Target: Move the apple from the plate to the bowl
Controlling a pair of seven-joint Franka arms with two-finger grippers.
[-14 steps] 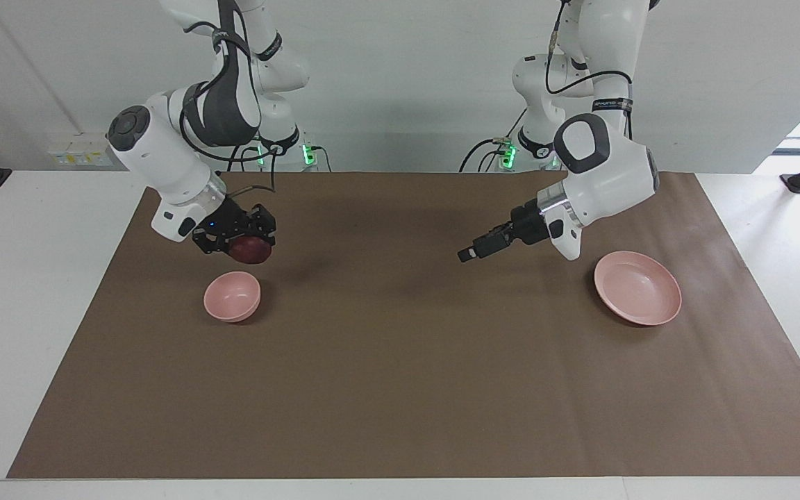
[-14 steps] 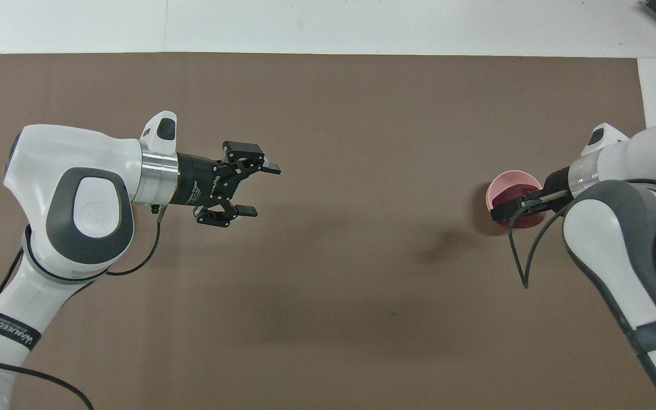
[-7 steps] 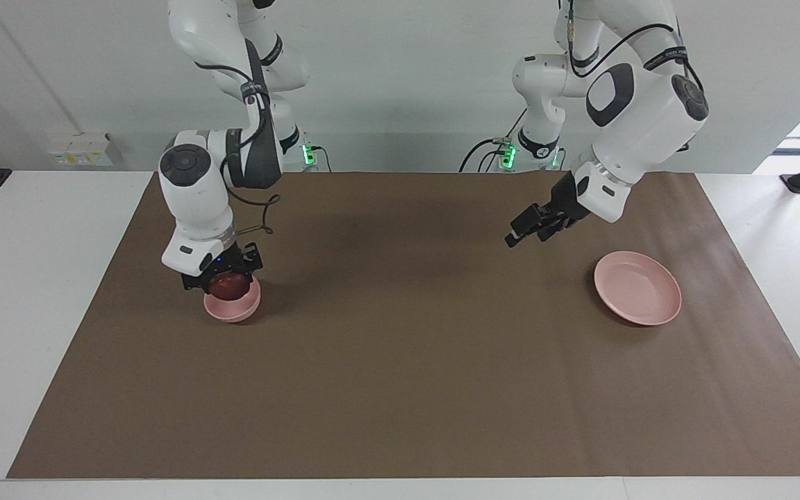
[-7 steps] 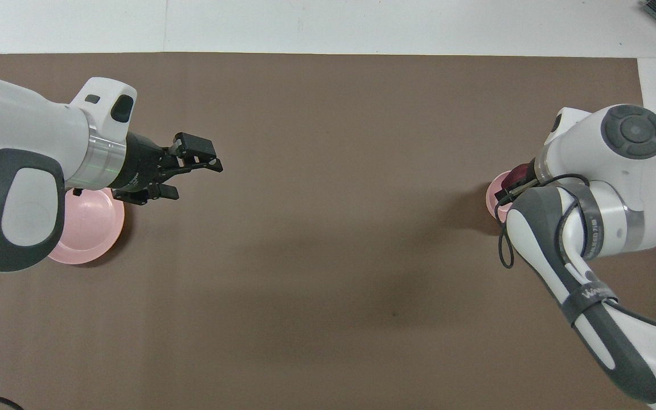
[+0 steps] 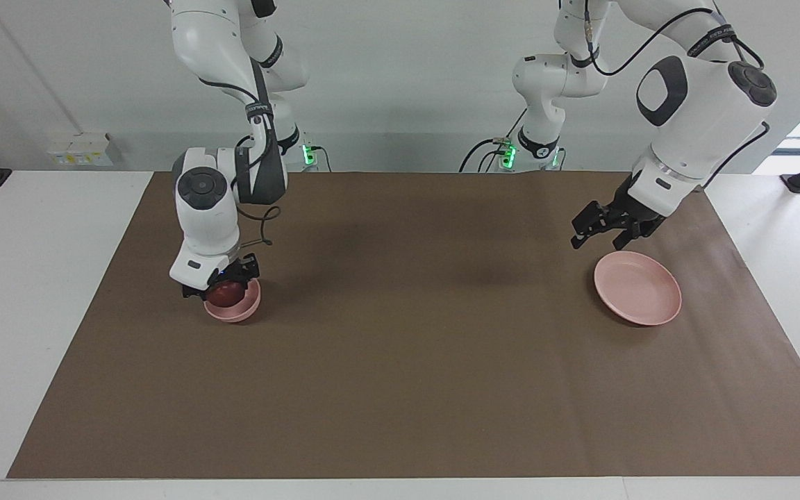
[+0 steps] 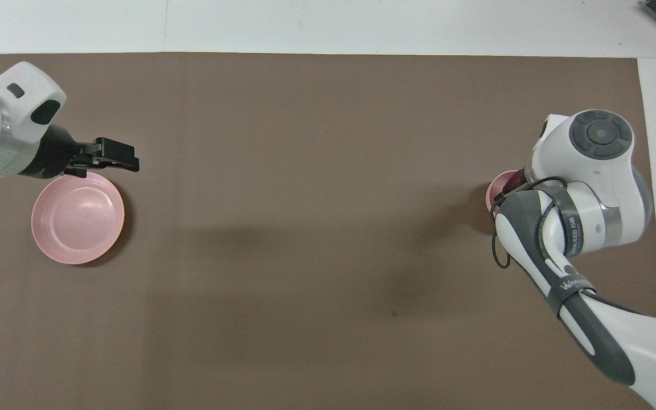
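Brown matting (image 5: 407, 361) covers the counter (image 5: 46, 278), white wall up top, and I'm working at the right arm's end of it. My right gripper (image 5: 223, 286) is down in the small pink bowl (image 5: 233, 307) with the apple (image 5: 225, 294) between its fingers, closed on the fruit as far as I can read it. From above, my own wrist hides nearly everything; only a sliver of bowl rim (image 6: 496, 191) and a bit of dark red apple (image 6: 515, 181) peek out. So I can't say for certain whether the apple's underside touches the bowl's floor, though from the facing camera it looks seated low inside the rim.

My left gripper (image 5: 601, 232) hangs over the mat just beside the wide pink plate (image 5: 637, 287), at the left arm's end, fingers parted and holding nothing. That arm is moving. The plate is bare, so the carry is done and the release is what's left.

How I'd do it well: settle the apple until it bears on the bowl, then open the fingers evenly and only as wide as needed, because this bowl is barely wider than the fruit and a finger could catch the rim and tip it. Then lift straight up, no sideways drift, so nothing drags the bowl or rolls the apple out.
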